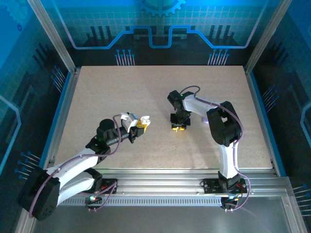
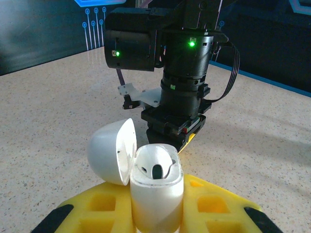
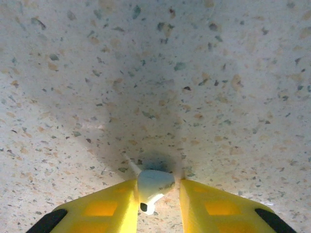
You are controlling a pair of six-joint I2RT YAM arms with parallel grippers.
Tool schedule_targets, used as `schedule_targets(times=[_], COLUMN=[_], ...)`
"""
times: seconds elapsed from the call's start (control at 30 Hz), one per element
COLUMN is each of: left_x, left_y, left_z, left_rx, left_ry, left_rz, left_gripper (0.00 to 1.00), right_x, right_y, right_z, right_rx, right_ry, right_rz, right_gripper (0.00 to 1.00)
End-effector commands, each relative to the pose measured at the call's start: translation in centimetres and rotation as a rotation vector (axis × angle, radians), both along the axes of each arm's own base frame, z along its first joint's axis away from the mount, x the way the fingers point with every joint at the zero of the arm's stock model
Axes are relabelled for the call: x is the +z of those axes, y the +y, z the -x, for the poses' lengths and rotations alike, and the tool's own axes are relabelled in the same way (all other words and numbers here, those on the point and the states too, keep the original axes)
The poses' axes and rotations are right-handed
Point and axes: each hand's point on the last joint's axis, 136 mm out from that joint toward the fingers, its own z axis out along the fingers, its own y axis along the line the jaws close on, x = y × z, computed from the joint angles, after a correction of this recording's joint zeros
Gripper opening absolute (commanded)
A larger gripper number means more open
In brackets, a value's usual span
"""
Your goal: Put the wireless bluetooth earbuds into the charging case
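White charging case (image 2: 156, 191): carried upright between the yellow fingers (image 2: 99, 206) of the left gripper (image 1: 142, 123), mouth facing up.
Lid (image 2: 111, 150): flipped wide open, hanging off the case's left side in the left wrist view, with its hollow turned toward the case body.
Socket (image 2: 157, 171): one dark well shows inside the open mouth, looking straight back at the camera.
Left gripper state: clamped on the case, with a finger pressed against each flank.
Right gripper (image 3: 156, 196): pointing straight down at the speckled table (image 3: 204, 73), wrist vertical. In the top view it is to the right of the left gripper and a little apart from it.
White earbud (image 3: 153, 185): right there between the right gripper's yellow fingertips (image 3: 104, 208). Its rounded head faces the wrist camera and its thin stem (image 3: 133, 168) pokes out up-left.
Right gripper state: part open around that earbud, fingers not yet closed on it.
Earbud and table: the bud sits down at the surface with a dark shadow just behind it. Whether it touches the speckled top is too close to call.
Earbud and case: they are apart, the case in the left gripper, the bud between the right gripper's open fingers. From the left wrist camera the right gripper stands just beyond the open case, with a strip of bare table between them.
Right arm (image 2: 184, 63): black housing with two green lights glowing.
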Motion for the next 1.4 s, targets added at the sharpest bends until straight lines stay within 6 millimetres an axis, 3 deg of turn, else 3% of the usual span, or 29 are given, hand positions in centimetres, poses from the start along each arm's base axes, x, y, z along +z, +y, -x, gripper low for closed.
schedule_targets(times=[0.0,0.67,1.37], left_x=[2.0,2.1,1.9], left_y=[-0.2,-0.2,-0.2], left_z=[-0.3,-0.3,-0.3], left_rx=[0.0,0.001,0.0], left_ry=[-0.061,-0.06,-0.055], left_rz=[0.009,0.01,0.006], left_gripper=[0.11,0.11,0.11], right_x=[0.4,1.4,0.8], right_y=[0.2,0.8,0.2], right_z=[0.8,-1.0,-1.8], right_rx=[0.009,-0.001,-0.005], right_ry=[0.02,-0.039,-0.044], right_rz=[0.0,-0.053,-0.031], right_gripper=[0.29,0.27,0.25])
